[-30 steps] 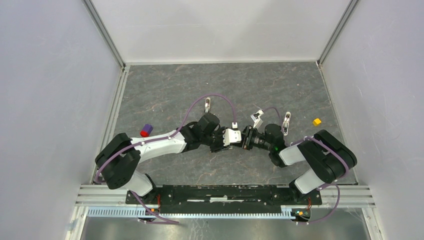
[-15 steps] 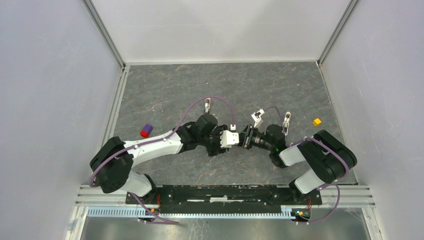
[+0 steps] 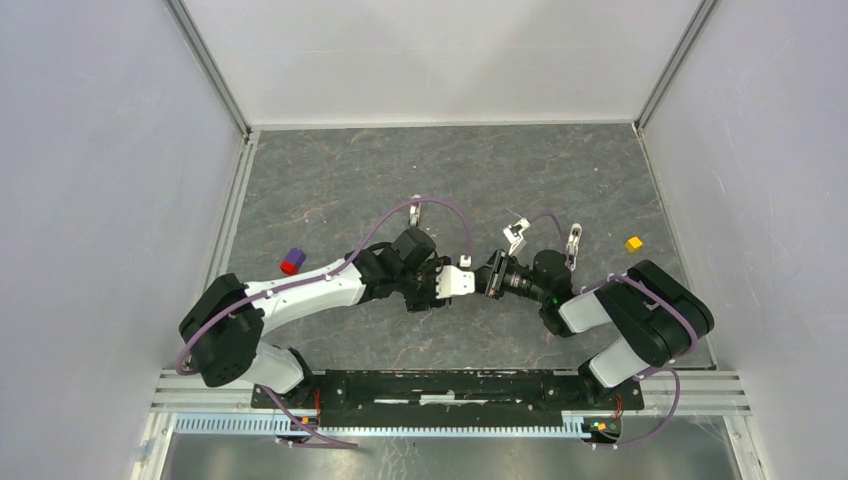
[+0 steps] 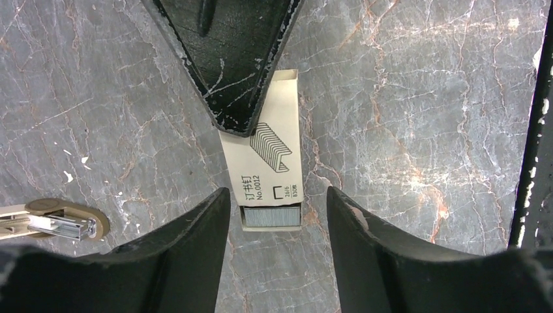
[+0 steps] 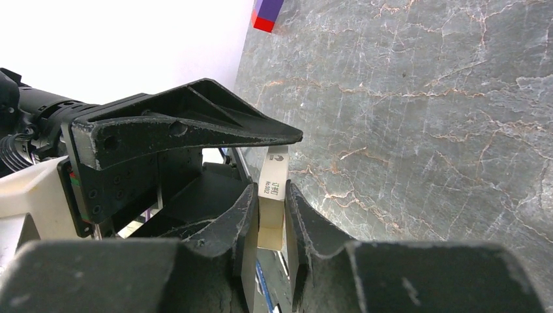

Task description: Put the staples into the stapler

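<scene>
Staples box is pinched in the right gripper; the left gripper stands half open around its end, not touching.

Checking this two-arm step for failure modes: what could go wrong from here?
The staple box shows grey staples at its open end, facing the left gripper; a tilt might spill them. Only the right gripper pinches the box; the left gripper's open fingers flank it without touching, so a bump could twist it loose.

Cream staple box, black print; grey veined table
</scene>
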Tool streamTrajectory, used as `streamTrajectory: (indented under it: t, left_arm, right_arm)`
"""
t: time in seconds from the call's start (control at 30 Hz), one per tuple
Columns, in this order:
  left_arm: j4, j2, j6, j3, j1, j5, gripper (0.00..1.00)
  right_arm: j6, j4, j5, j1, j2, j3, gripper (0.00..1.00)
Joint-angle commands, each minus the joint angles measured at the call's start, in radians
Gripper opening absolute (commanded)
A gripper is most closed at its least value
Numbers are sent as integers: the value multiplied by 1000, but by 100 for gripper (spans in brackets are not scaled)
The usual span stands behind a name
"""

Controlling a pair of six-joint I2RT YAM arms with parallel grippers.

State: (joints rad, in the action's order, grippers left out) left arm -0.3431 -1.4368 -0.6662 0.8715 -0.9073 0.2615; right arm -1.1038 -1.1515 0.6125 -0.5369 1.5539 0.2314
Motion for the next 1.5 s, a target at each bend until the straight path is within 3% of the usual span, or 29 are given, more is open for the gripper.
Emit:
streamTrajectory:
  t: [0.0, 0.23, 0.9, 1.07, 1.3, 1.47]
  left_arm:
    - [22, 37, -47, 20, -1, -21, 61]
    - [83, 56, -46, -13, -1, -42, 47]
    - [43, 18, -42, -46, -1, -105, 40]
    - [32, -38, -27, -35, 0, -108, 40]
    - [-8, -124, 41, 25, -2, -106, 41]
    - [-37, -166, 109, 53, -2, -93, 48]
  right_arm:
    - [-8, -70, 12, -3, -7, -5, 24]
    - [-16, -81, 11, -2, -3, -7, 24]
    - [19, -104, 74, 124, -13, -117, 26]
    - [112, 6, 85, 178, -35, -144, 28]
    - [313, 306, 44, 183, -67, -82, 32]
    - [425, 521, -29, 184, -130, -32, 47]
